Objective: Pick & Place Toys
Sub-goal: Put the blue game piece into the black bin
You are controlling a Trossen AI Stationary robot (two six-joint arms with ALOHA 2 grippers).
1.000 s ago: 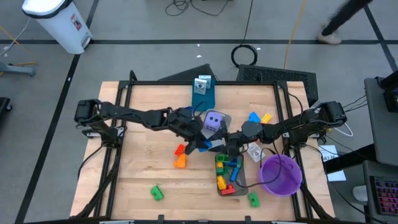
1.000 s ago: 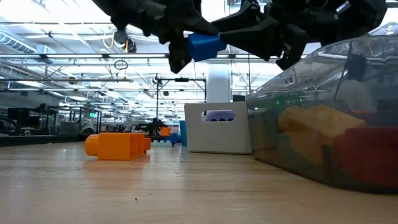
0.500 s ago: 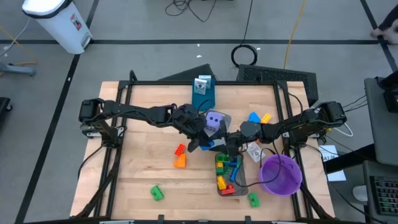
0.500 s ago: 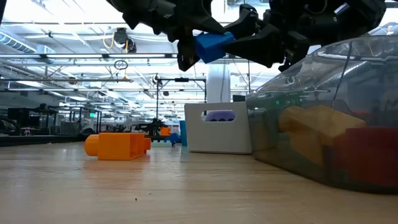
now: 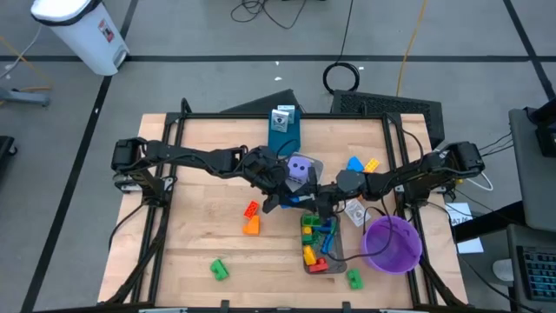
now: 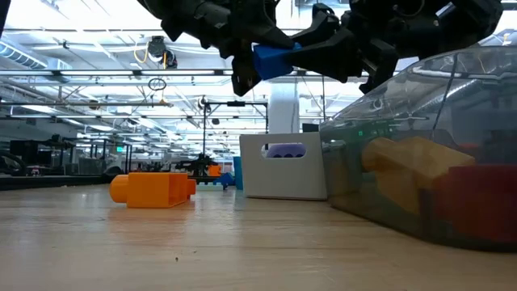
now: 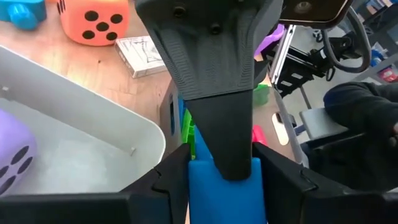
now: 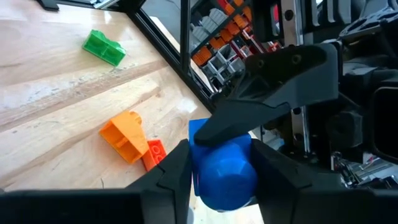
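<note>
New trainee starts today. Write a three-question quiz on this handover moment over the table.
1. True or false: the blue brick lies on the table.
2. Which grippers grip it? A) left gripper only B) right gripper only C) both
3. Fill in: the purple die sits in a grey ____.

Key: 1 false, it is held in the air; 2 C; 3 tray.

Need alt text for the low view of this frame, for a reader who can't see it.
Above the table, both tools clasp one blue brick between them, the left tool from one side and the right tool from the other. Below, an orange brick lies on the wood, a grey tray stands behind, and a clear tray of bricks fills the right.
</note>
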